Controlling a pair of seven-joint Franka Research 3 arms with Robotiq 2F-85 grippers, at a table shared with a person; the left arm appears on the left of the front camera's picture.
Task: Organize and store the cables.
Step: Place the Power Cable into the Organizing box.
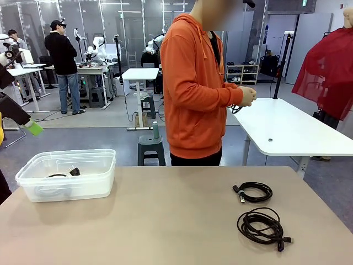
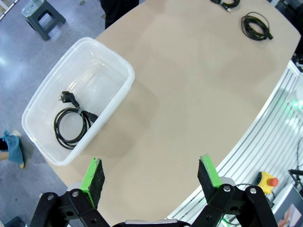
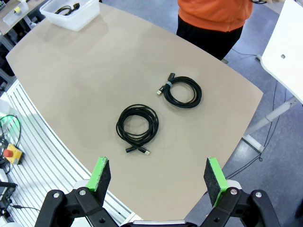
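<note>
Two coiled black cables lie on the tan table's right side: a smaller one [image 1: 253, 192] [image 3: 182, 92] farther back and a larger one [image 1: 262, 226] [image 3: 137, 125] nearer me. A third cable [image 2: 71, 123] [image 1: 63, 174] with a chunky plug rests inside the clear plastic bin [image 1: 105, 160] [image 2: 124, 71]. My left gripper [image 2: 151, 175] hangs open high above the table, nearer me than the bin. My right gripper [image 3: 158, 177] is open too, high over the table's near edge, with the larger coil below it. Across the table, a person in an orange hoodie holds another cable [image 1: 237, 107] in both hands.
A green-padded finger [image 1: 34, 128] of the left arm shows at the far left edge, above the bin. The person [image 1: 198, 83] stands at the far side, centre. A white table [image 1: 287, 130] stands behind on the right. A metal rail [image 3: 33, 137] runs along the near table edge.
</note>
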